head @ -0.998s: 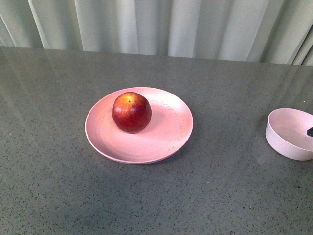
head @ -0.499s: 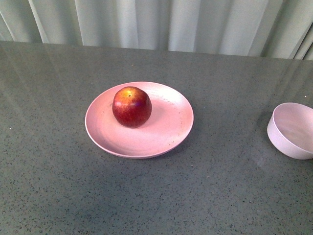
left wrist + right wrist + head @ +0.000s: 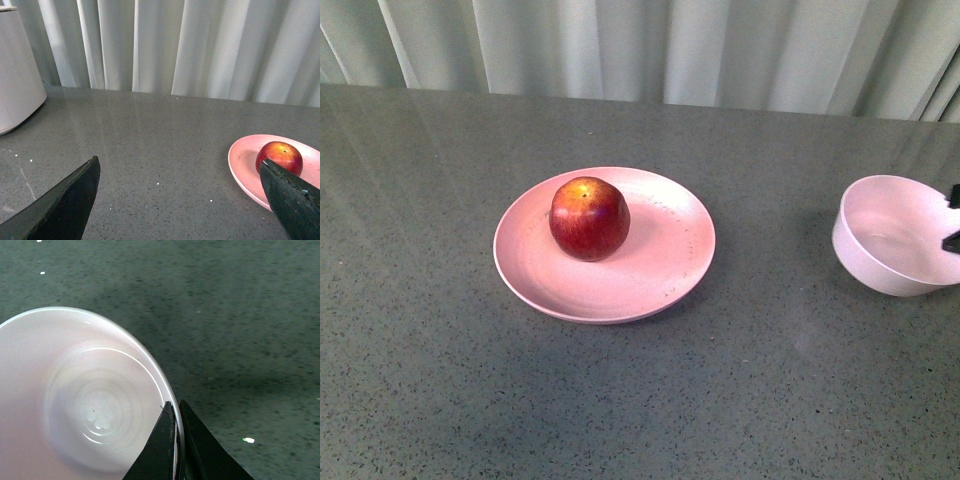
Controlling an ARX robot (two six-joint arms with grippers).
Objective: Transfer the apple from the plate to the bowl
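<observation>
Deep-red apple sits left of centre on the salmon-pink plate, mid-bench. Near the bench's right edge, the pale bowl is tilted, its rim pinched by the right gripper. The left gripper is spread wide, empty.

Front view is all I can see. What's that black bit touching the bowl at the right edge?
Observer: That's the right gripper. It's shut on the rim of the bowl, gripping it from inside and outside.
Operator: Is anything in the bowl?
Observer: No food, only what look like a few tiny droplets at the bottom.
Operator: Where's the other gripper? I can't see it.
Observer: The left gripper is open wide and holds nothing. Its camera looks towards the apple on the plate.
</observation>
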